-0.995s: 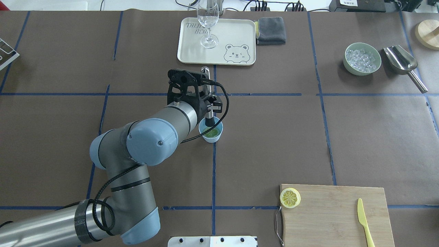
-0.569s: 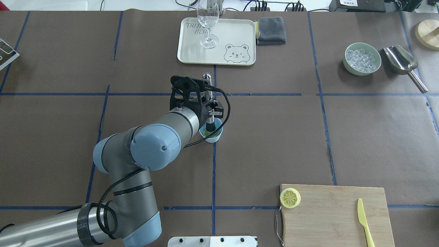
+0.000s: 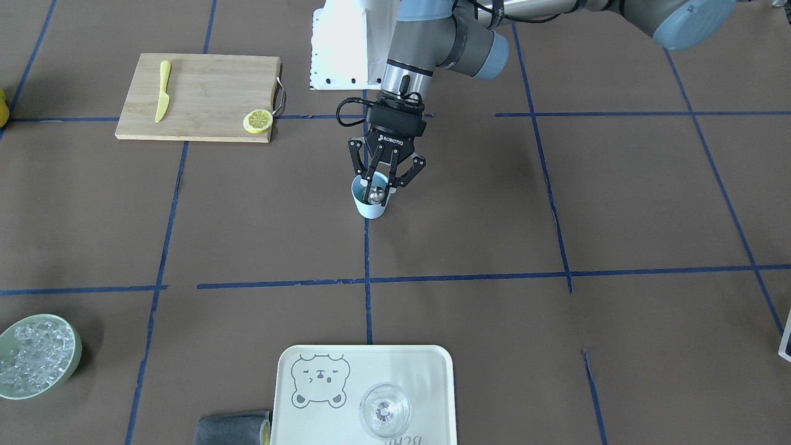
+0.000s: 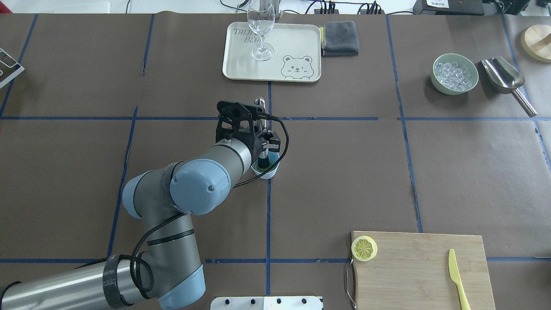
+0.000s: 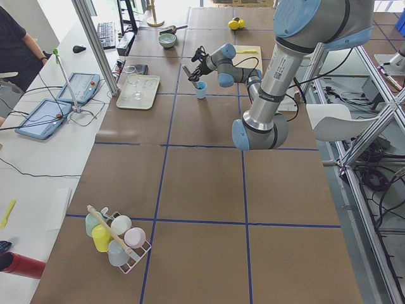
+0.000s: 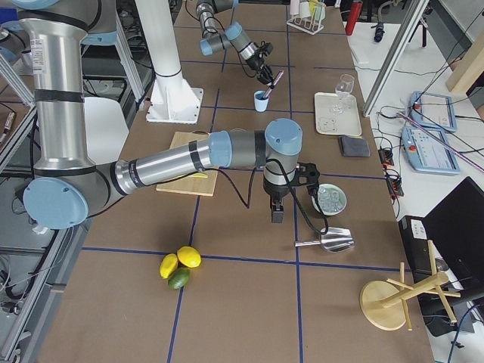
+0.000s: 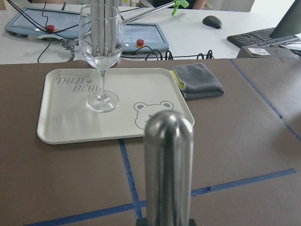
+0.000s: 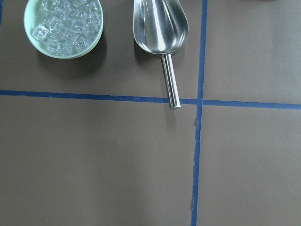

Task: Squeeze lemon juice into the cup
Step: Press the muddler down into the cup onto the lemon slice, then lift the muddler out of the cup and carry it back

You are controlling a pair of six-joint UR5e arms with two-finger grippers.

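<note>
— Bench (image 4: 344, 172) first: what is carried on it?
— Brown paper gridded with blue tape is seen. The left arm (image 4: 198, 185) is stretched over the middle. The right arm (image 6: 174, 166) is held well above the table. A wooden cutting board (image 4: 422, 271), a bear-printed tray (image 4: 292, 43) and a green bowl of ice (image 4: 454, 73) are set well apart.
— And the fingers?
— The left gripper (image 4: 266, 145) is seen with its fingers clamped on a steel muddler (image 7: 168, 169). The muddler's black end is sunk in the pale blue cup (image 3: 371, 209), where something green is glimpsed. Whether the fingers of the right gripper (image 6: 274, 215) are apart or together cannot be told.
— The lemon?
— The lemon slice (image 4: 364, 248) is laid cut face up on the board's corner, well apart from the cup.
</note>
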